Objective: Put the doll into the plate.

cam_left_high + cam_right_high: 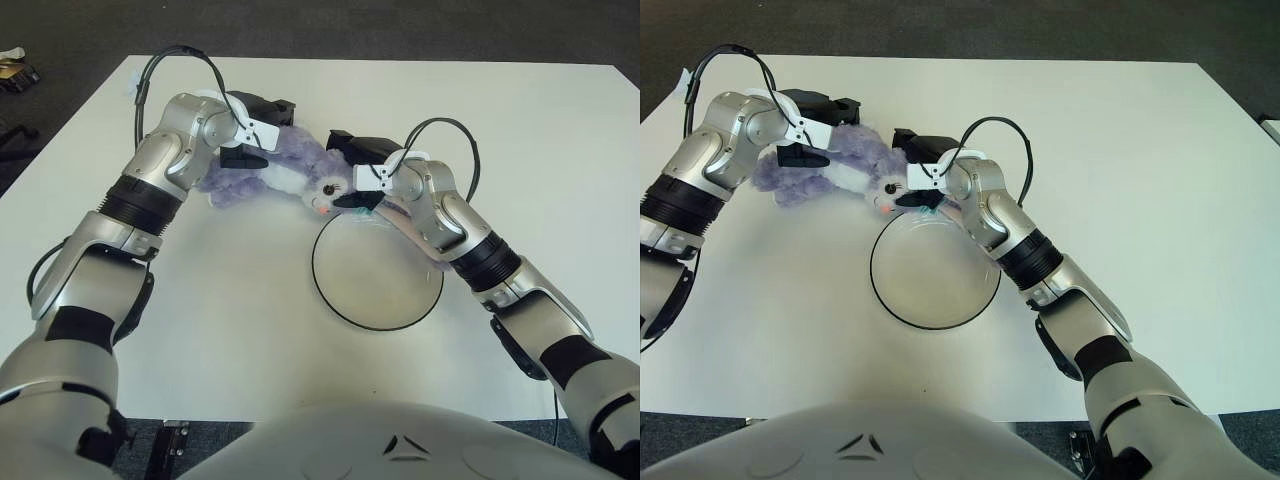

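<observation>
— The black fingers (pixel 252 152) of the left hand (pixel 250 128) look curled into the body of the fluffy purple-and-white plush doll (pixel 285 172). Do you see that too?

— Yes, pinching the fur at its far end. The right hand (pixel 362 170) is closed about the head end, next to the little face, with something pale pink trailing under its forearm.

— So where is the doll, exactly?

— On the white table (pixel 560 130), stretched between the two hands, its head just at the far rim of the round white plate with the dark edge (pixel 377 277). Not in it yet.

— It will be light, I'd guess?

— Light and floppy. Held by one end it would sag, so gripping the thick body at both ends seems wisest. The fur is soft, nothing to break, though it could slip through a loose pinch.
</observation>
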Tool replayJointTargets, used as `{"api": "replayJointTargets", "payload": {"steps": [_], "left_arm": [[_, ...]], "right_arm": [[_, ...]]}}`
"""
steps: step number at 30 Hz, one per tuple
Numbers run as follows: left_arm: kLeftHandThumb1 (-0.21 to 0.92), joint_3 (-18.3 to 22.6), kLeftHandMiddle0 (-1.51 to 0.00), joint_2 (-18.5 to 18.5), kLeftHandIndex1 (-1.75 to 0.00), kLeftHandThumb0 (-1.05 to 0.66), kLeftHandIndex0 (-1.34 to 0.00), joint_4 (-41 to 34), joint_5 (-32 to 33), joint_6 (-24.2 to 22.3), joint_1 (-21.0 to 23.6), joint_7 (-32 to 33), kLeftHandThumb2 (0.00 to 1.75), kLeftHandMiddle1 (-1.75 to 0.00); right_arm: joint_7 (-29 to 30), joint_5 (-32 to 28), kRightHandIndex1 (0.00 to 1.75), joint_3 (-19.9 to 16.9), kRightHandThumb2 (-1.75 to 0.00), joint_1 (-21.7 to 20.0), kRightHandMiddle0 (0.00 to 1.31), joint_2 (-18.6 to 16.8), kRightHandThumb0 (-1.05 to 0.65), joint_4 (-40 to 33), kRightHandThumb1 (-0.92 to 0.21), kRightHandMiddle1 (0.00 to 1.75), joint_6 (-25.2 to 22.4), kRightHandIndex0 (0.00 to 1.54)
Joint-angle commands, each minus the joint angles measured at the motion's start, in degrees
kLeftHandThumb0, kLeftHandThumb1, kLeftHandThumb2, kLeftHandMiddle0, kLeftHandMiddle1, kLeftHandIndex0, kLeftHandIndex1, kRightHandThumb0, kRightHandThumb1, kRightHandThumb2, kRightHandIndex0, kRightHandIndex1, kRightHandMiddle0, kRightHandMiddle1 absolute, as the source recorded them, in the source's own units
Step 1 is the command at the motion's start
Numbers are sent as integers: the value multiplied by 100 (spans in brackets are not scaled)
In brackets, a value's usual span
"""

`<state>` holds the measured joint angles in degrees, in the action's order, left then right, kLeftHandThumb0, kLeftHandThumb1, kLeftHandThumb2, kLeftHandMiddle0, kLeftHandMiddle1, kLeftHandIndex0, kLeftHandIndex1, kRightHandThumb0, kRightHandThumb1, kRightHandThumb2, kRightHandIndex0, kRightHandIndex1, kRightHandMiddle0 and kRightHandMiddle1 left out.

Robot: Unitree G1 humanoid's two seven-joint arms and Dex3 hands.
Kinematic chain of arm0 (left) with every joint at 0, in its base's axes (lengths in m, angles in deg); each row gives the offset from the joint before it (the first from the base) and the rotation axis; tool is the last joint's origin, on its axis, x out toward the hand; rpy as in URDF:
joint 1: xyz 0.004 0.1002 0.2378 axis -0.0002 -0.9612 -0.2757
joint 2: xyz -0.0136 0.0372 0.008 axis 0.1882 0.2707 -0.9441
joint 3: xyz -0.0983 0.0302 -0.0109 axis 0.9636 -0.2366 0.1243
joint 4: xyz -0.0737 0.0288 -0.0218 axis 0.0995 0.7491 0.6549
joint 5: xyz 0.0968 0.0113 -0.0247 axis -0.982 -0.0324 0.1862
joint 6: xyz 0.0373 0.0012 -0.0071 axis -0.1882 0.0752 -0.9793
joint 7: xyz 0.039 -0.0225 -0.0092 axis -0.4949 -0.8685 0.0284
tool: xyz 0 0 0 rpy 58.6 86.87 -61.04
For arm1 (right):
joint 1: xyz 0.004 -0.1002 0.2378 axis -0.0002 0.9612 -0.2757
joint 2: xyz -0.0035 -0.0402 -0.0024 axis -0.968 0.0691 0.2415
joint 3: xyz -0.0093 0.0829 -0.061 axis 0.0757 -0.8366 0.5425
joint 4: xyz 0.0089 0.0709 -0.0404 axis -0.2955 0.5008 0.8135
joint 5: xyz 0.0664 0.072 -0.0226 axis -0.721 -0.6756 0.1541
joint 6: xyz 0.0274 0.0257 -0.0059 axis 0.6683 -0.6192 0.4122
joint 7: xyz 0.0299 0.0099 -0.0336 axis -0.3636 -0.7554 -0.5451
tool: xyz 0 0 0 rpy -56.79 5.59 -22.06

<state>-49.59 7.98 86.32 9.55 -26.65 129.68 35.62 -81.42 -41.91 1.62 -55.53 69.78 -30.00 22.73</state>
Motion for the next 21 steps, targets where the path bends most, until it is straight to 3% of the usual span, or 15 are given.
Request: {"api": "replayJointTargets", "payload": {"steps": [1, 7, 13, 21], "left_arm": [[30, -37, -58, -5, -175, 44, -6, 38, -52, -35, -165, 51, 133, -174], [27, -41, -63, -8, -175, 48, -30, 2, -129, -64, -187, 254, 137, -175], [25, -51, -65, 59, -175, 49, -43, -79, -211, 44, -234, 445, 138, -174], [14, 1, -75, 80, -175, 54, -76, -98, -267, 165, -295, 700, 152, -175]], "right_arm": [[-31, 48, 149, -105, -143, 244, 58, -23, 0, -13, -14, 175, -309, 79], [55, -22, 149, -279, -167, 319, 73, -220, 0, -135, 8, 175, -706, 95], [100, 5, 151, -304, -173, 323, 76, -260, 0, -214, 13, 175, -842, 99], [153, -8, 149, -376, -175, 332, 76, -260, 0, -324, 15, 175, -997, 102]]}}
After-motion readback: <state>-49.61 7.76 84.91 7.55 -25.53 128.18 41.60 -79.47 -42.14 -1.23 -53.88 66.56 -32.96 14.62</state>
